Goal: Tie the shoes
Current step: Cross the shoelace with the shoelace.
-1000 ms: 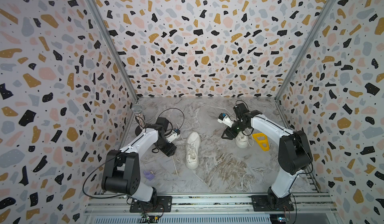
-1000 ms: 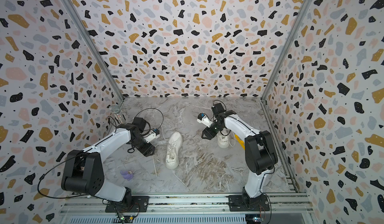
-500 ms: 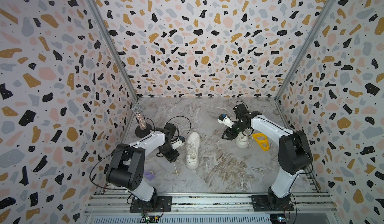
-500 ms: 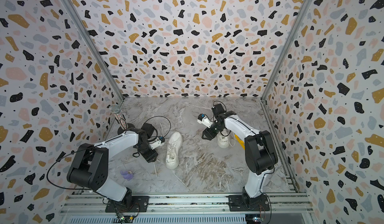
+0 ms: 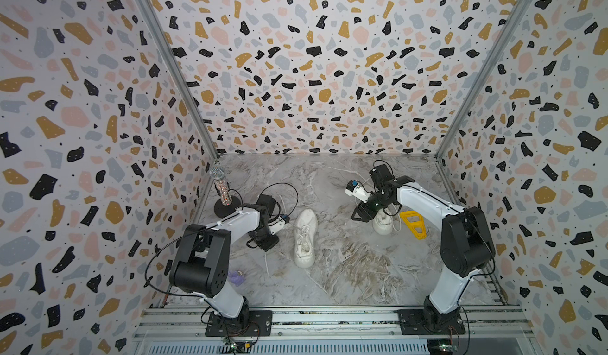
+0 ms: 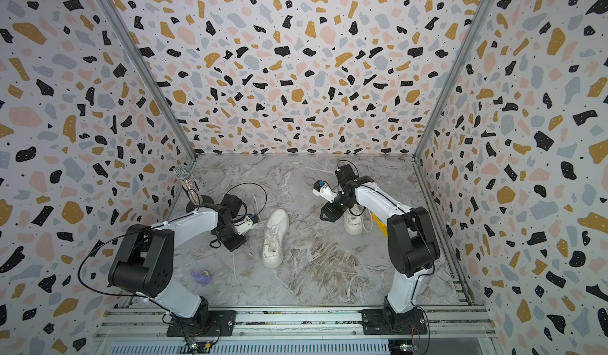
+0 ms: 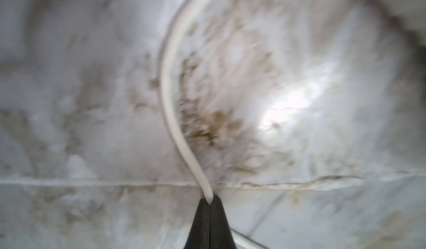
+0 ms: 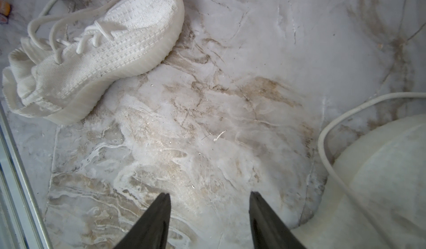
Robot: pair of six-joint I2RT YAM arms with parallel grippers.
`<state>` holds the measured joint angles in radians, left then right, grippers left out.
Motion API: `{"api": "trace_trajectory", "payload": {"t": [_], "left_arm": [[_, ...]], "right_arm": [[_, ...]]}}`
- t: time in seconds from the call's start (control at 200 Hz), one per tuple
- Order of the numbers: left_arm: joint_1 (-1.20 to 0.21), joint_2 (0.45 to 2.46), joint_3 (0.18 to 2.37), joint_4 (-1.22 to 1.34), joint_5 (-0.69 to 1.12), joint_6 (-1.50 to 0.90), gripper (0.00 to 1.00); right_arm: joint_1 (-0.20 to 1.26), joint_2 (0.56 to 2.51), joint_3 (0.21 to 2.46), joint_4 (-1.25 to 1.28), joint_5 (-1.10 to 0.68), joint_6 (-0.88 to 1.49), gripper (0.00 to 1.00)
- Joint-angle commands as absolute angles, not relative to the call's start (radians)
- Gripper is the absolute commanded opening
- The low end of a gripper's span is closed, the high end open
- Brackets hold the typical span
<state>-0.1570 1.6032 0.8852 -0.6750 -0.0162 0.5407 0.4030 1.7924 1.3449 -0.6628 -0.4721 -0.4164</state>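
Two cream knit shoes rest on the marble floor. One shoe (image 5: 305,238) (image 6: 275,238) lies in the middle with its laces loose. The other shoe (image 5: 382,222) (image 6: 353,222) sits to its right, partly under my right arm. My left gripper (image 5: 267,247) (image 7: 210,200) is down at the floor left of the middle shoe, shut on a white lace (image 7: 170,97) that curves away from its tips. My right gripper (image 5: 359,213) (image 8: 209,197) hangs open over bare floor between the shoes. Its wrist view shows the middle shoe (image 8: 92,49) and the near shoe's sole (image 8: 380,178).
A glittery microphone on a black round stand (image 5: 219,185) is at the back left by the wall. A yellow plastic piece (image 5: 414,223) lies right of the right-hand shoe. A small purple item (image 5: 237,277) sits front left. Patterned walls close in three sides.
My left arm swung forward and down beside the middle shoe, and its jaws closed on the lace. The right arm and both shoes have stayed put.
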Motion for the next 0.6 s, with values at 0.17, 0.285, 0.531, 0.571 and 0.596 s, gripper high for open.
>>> {"api": "trace_trajectory", "payload": {"t": [0.17,0.285,0.531,0.571,0.596], "left_arm": [[-0.126,1.378,1.058,-0.732,-0.077,0.975,0.0],[-0.157,1.437,1.159,-0.793,-0.071,1.252,0.0],[-0.291,1.653,1.393,-0.877,-0.13,1.588,0.0],[-0.299,1.672,1.424,-0.888,-0.137,1.609,0.0],[-0.302,1.68,1.442,-0.895,-0.148,1.616,0.0]], "right_arm": [[0.402,1.723,1.34,-0.665,-0.433,-0.433,0.59],[0.401,1.721,1.335,-0.658,-0.418,-0.436,0.59],[0.4,1.706,1.328,-0.653,-0.385,-0.439,0.59],[0.397,1.701,1.323,-0.649,-0.385,-0.438,0.59],[0.396,1.696,1.319,-0.645,-0.386,-0.436,0.59]]}}
